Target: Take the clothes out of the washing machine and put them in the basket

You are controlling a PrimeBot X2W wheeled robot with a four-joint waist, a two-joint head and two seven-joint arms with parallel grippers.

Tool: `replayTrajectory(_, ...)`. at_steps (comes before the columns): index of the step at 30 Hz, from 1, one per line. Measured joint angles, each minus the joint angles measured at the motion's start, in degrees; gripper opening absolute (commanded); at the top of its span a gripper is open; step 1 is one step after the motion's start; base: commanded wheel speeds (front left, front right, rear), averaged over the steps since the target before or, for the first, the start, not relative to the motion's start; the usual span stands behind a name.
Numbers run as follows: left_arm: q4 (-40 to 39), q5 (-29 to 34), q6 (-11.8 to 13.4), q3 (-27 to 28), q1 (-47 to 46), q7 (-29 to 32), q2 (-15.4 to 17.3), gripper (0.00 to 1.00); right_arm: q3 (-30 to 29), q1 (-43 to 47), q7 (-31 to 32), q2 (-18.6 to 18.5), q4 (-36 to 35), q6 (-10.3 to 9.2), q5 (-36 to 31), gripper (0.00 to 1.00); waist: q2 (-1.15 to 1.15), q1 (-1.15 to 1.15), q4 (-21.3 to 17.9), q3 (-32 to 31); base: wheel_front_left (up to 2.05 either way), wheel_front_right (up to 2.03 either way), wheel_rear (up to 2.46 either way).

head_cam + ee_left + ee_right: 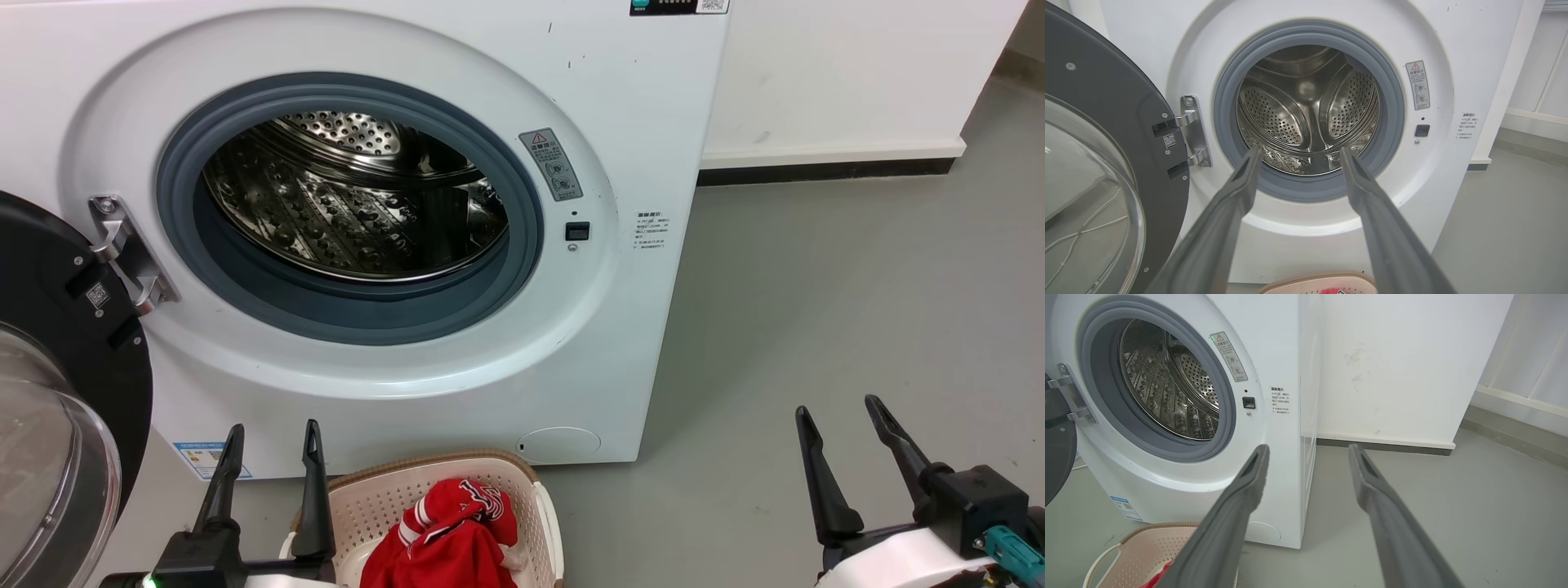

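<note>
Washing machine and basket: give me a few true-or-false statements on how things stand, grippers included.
1. The washing machine has its door swung open. True.
2. A red jersey lies in the drum. False: the part of the drum in view is bare steel, and the red clothes lie in the basket.
3. The basket stands on the floor in front of the washing machine. True.
4. The left gripper is shut on red cloth. False: its fingers are apart and hold nothing.
5. The right gripper hangs over the basket. False: it is open over bare floor, to the right of the washing machine.
</note>
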Motion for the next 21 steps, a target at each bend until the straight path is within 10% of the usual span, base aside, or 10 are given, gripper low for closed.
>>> replayTrajectory(20, 0.9, -2.3, -0.3, -0.3, -0.1, -0.2, 0.6, 1.0, 0.0, 0.3, 0.1, 0.0, 0.6, 0.0, 0.3, 1.0, 0.0, 0.01, 0.1, -0.2, 0.0, 0.0, 0.0)
replayTrajectory(21, 1.2, -2.3, -0.3, -0.3, -0.1, -0.1, 0.6, 0.0, 0.0, 0.3, 0.1, 0.0, 0.9, 0.01, 0.4, 0.0, 0.0, 0.0, 0.1, -0.2, 0.0, 0.0, 0.0)
